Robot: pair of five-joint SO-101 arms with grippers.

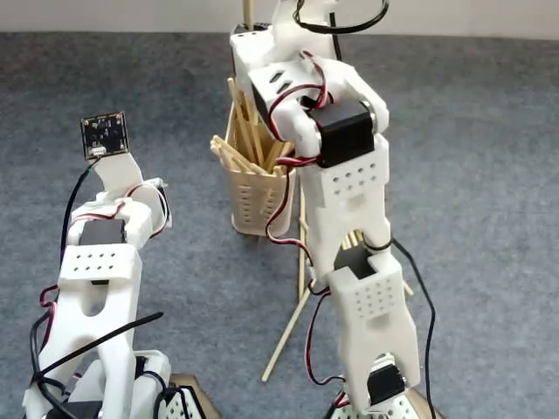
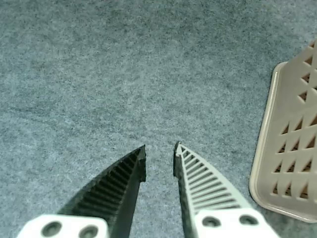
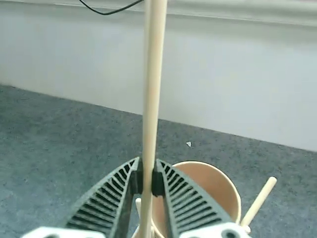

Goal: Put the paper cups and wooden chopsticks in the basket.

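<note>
A beige perforated basket (image 1: 253,199) stands upright mid-table with several wooden chopsticks (image 1: 247,144) sticking out of it. My right gripper (image 3: 147,174) hangs over it, shut on one upright chopstick (image 3: 151,89) whose top shows at the far edge (image 1: 248,12). Under this gripper is a paper cup (image 3: 210,188) with another chopstick (image 3: 257,201) beside it. Two loose chopsticks (image 1: 286,339) lie on the carpet in front of the basket, partly under the right arm. My left gripper (image 2: 159,159) is open over bare carpet, with the basket's wall (image 2: 290,144) to one side.
Grey carpet (image 1: 489,157) covers the table. The left arm (image 1: 100,262) stands at the near left, well apart from the basket. A pale wall (image 3: 233,84) runs along the far edge. Cables (image 1: 341,22) loop behind the right arm.
</note>
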